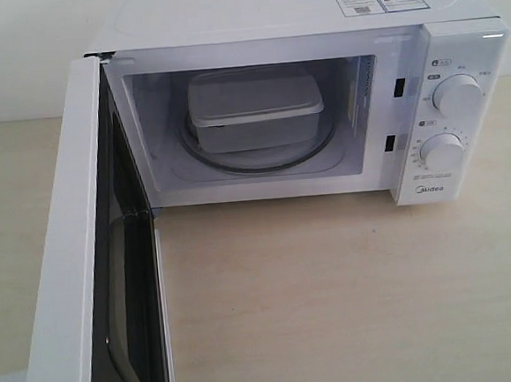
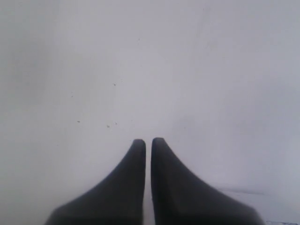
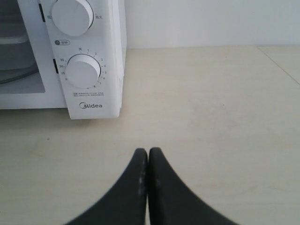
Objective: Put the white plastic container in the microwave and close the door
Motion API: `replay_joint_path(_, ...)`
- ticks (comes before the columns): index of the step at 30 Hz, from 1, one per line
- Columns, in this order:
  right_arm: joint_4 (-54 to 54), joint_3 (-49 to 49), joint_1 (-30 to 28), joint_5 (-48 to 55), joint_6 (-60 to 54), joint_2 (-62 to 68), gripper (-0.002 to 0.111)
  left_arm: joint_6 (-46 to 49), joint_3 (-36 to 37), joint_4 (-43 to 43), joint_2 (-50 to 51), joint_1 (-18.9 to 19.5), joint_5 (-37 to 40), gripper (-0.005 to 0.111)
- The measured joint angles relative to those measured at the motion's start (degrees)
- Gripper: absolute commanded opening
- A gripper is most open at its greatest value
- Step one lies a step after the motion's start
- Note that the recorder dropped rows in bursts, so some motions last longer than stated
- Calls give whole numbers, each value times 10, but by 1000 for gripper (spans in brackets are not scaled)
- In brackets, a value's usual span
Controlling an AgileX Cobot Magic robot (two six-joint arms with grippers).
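The white plastic container point(image 1: 253, 109) sits with its lid on inside the microwave point(image 1: 457, 51), on the round glass turntable point(image 1: 257, 160). The door point(image 1: 66, 259) stands swung wide open on the left, its dark window facing inward. Neither gripper shows in the exterior view. In the left wrist view my left gripper point(image 2: 148, 140) is shut, with a thin slit between its dark fingers, up in the air, facing a plain white surface; nothing is held. My right gripper point(image 3: 148, 151) is shut and empty over the wooden table point(image 3: 211, 117), in front of the microwave's control panel point(image 3: 86, 70).
Two round knobs point(image 1: 457, 95) and the Midea logo mark the panel on the right. Stickers point(image 1: 380, 1) lie on the microwave's top. The open door juts out over the table's front left. A white wall stands behind the pale wood tabletop point(image 1: 334, 291).
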Motion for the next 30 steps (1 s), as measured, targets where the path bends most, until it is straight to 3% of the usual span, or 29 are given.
replay_joint_path(5,0,0,0,0,0,0,0,1,-99,-1,106,0,60,4)
replay_joint_path(9,0,0,0,0,0,0,0,2,-168,-5,185,0,161,4)
replay_joint_path(15,0,0,0,0,0,0,0,46,-179,-12,268,0,347,4)
replay_joint_path(19,0,0,0,0,0,0,0,160,-103,-52,311,0,372,4)
replay_joint_path(22,0,0,0,0,0,0,0,341,-2,-143,319,0,378,4)
replay_joint_path(24,3,0,0,1,0,0,0,402,48,-171,320,0,379,4)
replay_joint_path(30,4,0,0,3,0,0,0,499,122,-254,320,0,372,4)
